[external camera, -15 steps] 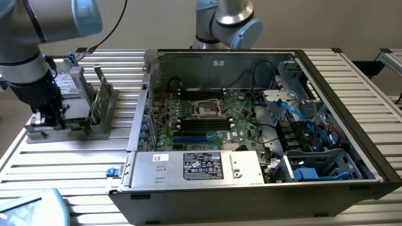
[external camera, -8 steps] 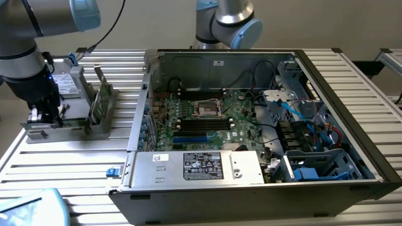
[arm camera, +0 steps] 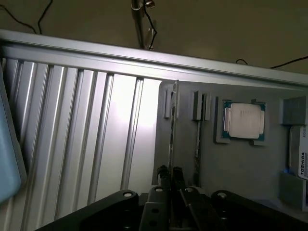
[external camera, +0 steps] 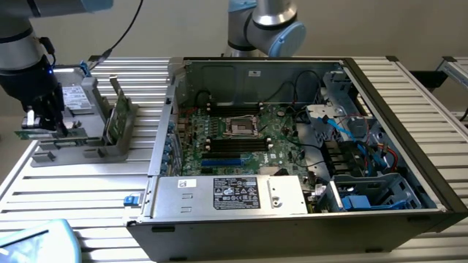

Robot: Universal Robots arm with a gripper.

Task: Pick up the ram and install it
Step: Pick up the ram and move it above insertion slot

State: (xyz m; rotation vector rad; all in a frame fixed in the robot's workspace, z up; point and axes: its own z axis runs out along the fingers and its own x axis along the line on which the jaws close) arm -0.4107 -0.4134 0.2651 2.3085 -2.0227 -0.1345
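- Wrist view: the gripper had its jaws clamped on the ram, seen edge-on over the grey holder.
- Pick-up step, I judged; the ram was at the holder, well apart from the computer case.
- The next move called for a straight lift: slot posts stood just beside the ram, with open table beyond the holder's edge.

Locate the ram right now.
Exterior view's left: the ram is clamped in the hand over the grey tray, outside the open computer case.
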